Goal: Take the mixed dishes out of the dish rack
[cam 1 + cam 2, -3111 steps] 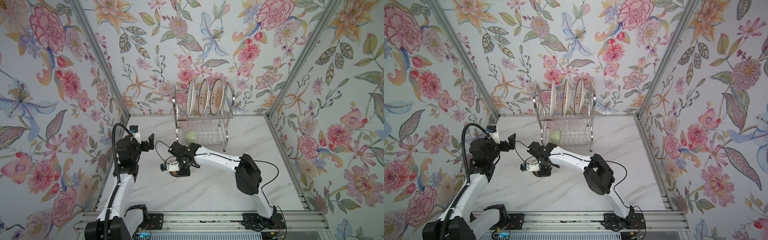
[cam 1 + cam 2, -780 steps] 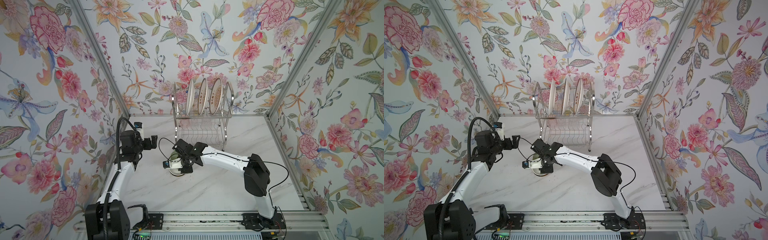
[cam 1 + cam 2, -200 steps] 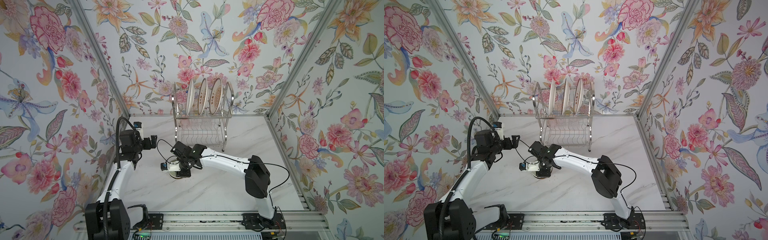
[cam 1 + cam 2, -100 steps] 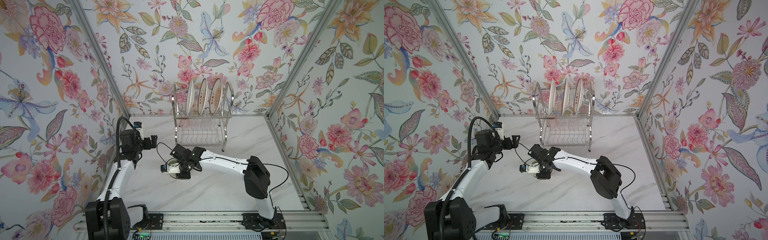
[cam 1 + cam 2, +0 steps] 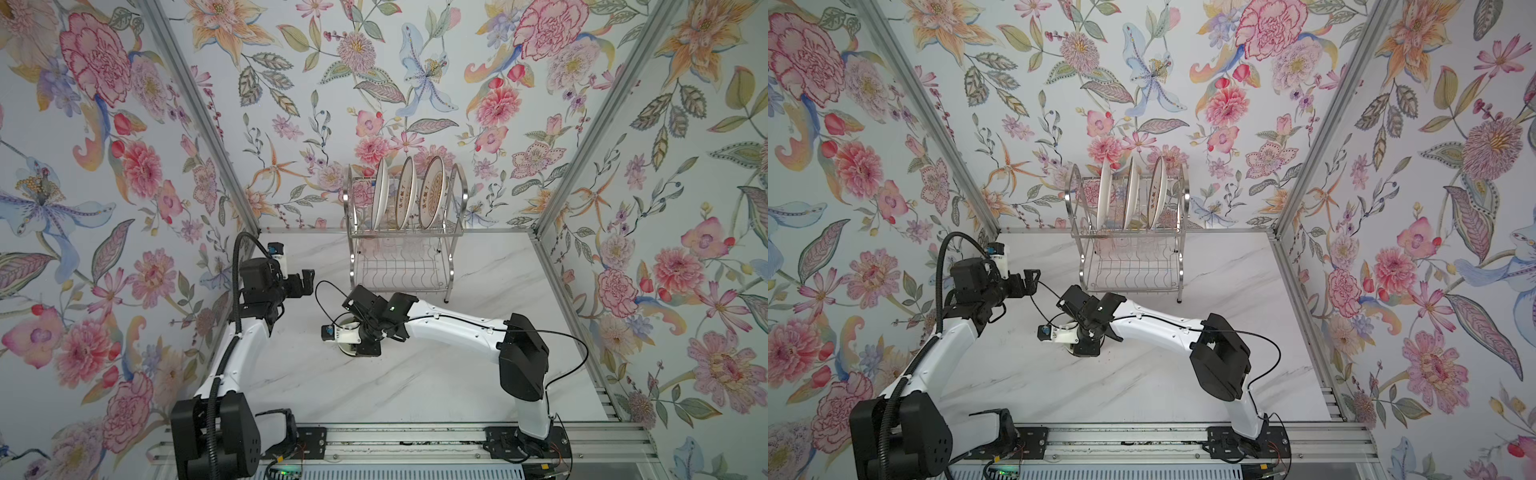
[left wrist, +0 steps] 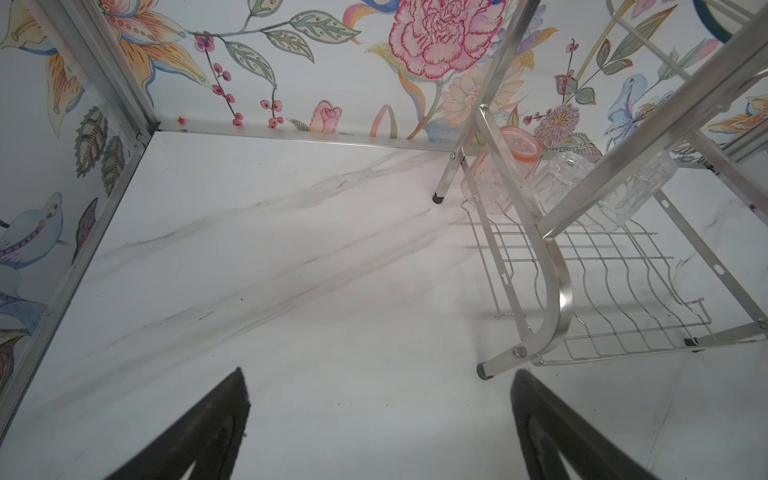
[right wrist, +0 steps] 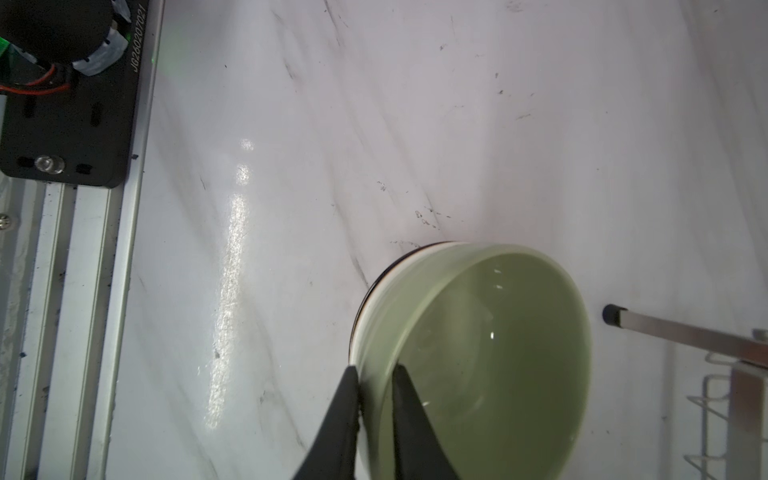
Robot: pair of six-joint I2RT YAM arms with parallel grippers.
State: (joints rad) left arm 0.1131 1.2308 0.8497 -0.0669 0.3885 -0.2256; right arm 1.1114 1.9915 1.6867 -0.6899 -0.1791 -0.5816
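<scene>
Our right pincer (image 7: 376,374) pinches the rim of the green bowl (image 7: 478,353), which stands just in front of the dish rack (image 5: 405,235). Our left pincer (image 6: 379,372) gapes empty beside that rack. We fear the thin rim grip slipping and tipping the bowl.

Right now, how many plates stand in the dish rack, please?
3, upright in the top tier of the dish rack: left plate, middle plate, right plate. None appears hidden.
</scene>
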